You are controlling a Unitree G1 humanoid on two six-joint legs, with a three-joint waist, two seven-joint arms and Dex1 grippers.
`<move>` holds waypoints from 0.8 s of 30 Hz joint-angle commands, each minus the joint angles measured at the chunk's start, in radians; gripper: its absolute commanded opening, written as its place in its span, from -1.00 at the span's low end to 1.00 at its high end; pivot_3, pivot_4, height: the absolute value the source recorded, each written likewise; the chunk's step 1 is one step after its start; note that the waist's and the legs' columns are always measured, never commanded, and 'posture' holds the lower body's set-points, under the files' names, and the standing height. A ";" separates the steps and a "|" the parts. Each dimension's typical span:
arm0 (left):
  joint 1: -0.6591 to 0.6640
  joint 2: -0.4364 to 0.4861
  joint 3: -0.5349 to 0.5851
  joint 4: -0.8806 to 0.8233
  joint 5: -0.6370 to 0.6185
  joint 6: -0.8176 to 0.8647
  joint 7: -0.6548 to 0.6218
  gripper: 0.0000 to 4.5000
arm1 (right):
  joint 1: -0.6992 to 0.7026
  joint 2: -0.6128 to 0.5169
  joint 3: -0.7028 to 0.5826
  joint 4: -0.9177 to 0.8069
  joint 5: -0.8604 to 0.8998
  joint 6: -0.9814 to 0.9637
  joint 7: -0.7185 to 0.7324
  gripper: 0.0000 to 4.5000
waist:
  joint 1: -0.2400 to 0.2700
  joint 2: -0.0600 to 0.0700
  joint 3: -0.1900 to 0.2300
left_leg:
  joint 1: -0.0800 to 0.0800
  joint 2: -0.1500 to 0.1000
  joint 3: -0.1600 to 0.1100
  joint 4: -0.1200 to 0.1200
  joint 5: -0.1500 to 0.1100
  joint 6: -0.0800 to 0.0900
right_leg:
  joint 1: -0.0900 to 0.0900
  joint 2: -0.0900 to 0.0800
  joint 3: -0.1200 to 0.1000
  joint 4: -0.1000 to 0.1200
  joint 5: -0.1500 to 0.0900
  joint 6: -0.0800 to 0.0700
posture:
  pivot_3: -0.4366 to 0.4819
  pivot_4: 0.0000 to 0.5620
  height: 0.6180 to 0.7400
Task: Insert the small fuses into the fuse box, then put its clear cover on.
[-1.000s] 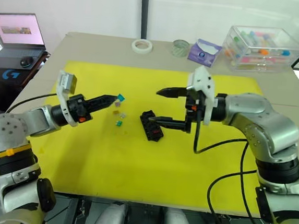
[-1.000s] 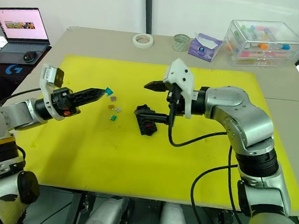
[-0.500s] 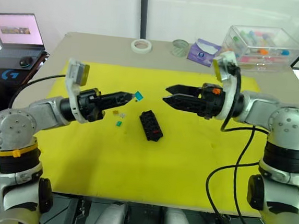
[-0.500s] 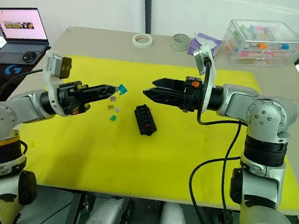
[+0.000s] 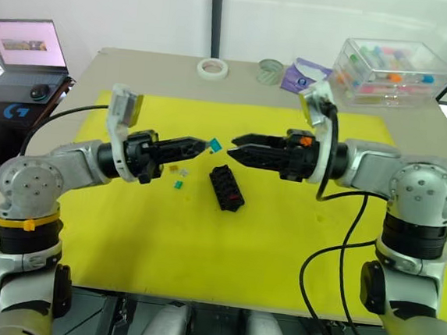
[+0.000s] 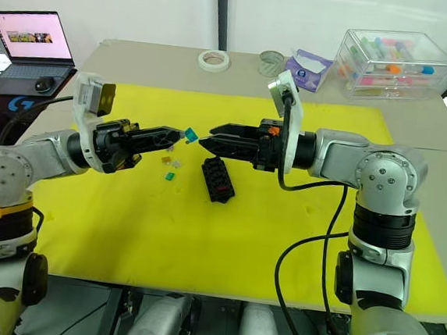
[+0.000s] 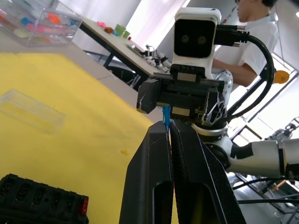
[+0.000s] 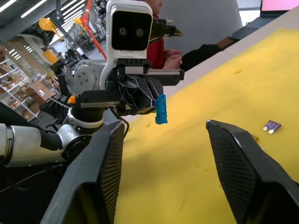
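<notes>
Jaws of the left gripper [image 5: 204, 143] are clamped together on a teal fuse [image 5: 215, 144], which projects from the fingertips and is held in the air above the yellow mat [image 5: 224, 246]. Jaws of the right gripper [image 6: 203, 141] stand apart, with the fingertips pointed at the left gripper and the teal fuse just in front of them, in line with the gap. The right wrist view confirms this: the teal fuse sits between the two spread fingers [image 8: 98, 172], but whether it is touched cannot be told.

Fuse box [image 5: 226, 187]: a black slotted block lying flat on the mat, below and slightly toward the robot from the meeting point of the two grippers, touched by neither. One red piece is visible at its end in the left wrist view.

Loose fuses [image 5: 179, 178]: a small cluster of yellow, grey and green pieces on the mat, just to the left of the fuse box, with a purple one [image 8: 271, 126] nearby.

Clear cover [image 7: 32, 112]: lying flat on the mat, apart from the fuse box.

Desk [image 5: 138, 70]: at its far edge, a tape roll [image 5: 212, 68] and a large clear box of coloured tubes [image 5: 393, 65].
</notes>
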 commanded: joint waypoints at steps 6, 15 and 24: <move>-0.018 0.018 -0.029 -0.026 -0.003 -0.052 -0.033 -1.00 | -0.013 0.025 0.010 -0.016 0.054 0.001 -0.022 0.32 | 0.000 0.000 0.000 | 0.000 0.000 0.000 0.000 0.000 0.000 | 0.000 0.000 0.000 0.000 0.000 0.000 | -0.05 -0.47 1.00; -0.014 0.025 -0.038 -0.026 -0.012 -0.054 -0.037 -1.00 | -0.010 0.023 0.019 -0.006 0.063 0.002 -0.030 0.32 | -0.001 0.000 0.000 | 0.000 0.000 0.000 0.000 0.000 0.000 | 0.000 0.000 0.000 0.000 0.000 0.000 | -0.05 -0.47 1.00; -0.010 0.030 -0.050 -0.025 -0.009 -0.063 -0.047 -1.00 | -0.014 0.015 0.029 -0.002 0.053 -0.004 -0.018 0.18 | 0.000 0.000 0.000 | 0.000 0.000 0.000 0.000 0.000 0.000 | 0.000 0.000 0.000 0.000 0.000 0.000 | -0.05 -0.47 1.00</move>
